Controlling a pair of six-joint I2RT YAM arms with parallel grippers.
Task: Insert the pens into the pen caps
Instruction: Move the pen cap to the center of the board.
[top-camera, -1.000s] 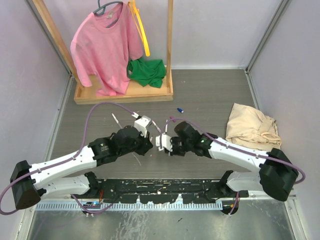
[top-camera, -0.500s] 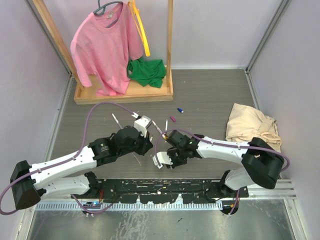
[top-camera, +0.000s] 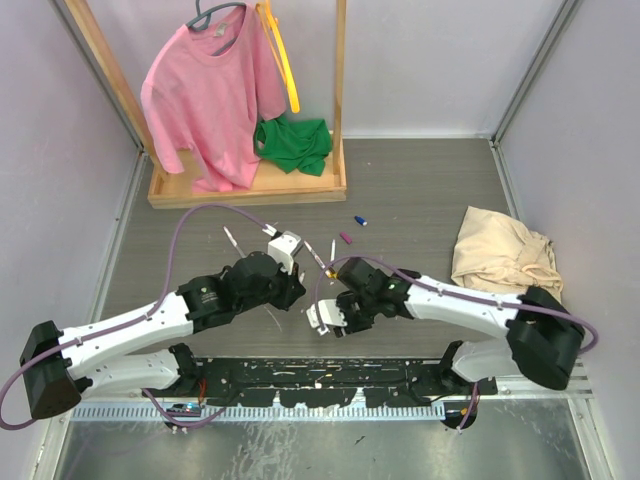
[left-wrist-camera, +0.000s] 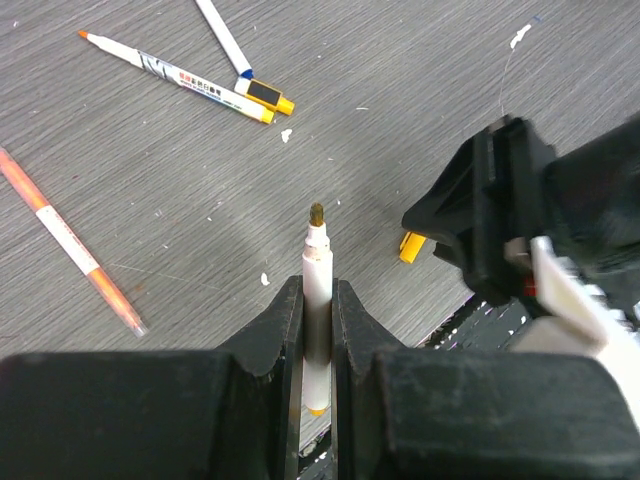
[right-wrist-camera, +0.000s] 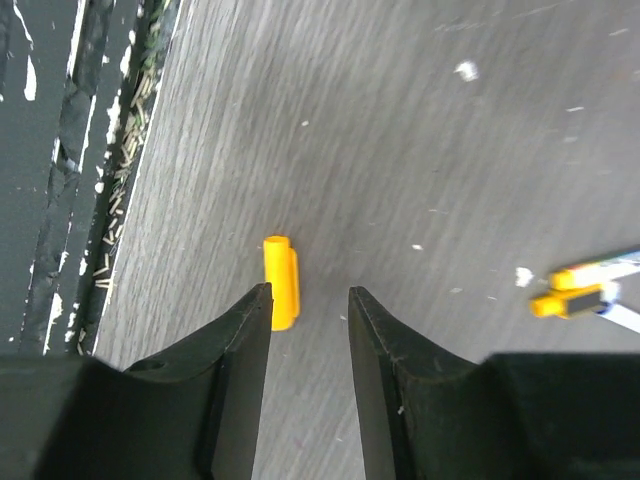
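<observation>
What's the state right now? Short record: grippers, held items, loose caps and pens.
left gripper: shut on white pen, bare tip sticking out past the fingers
right gripper: open, holding nothing
yellow cap: lying on the table at the right gripper's fingertips, not gripped
other caps: blue cap, magenta cap, both loose
loose pens: orange-tipped pen, orange pen
white pen capped: not yet

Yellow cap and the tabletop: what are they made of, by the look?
Yellow cap: probably moulded plastic, smooth, opaque, even colour with a slight sheen. Table: seemingly grey wood-grain laminate or vinyl, matt, fine parallel streaks; could be real wood.
</observation>
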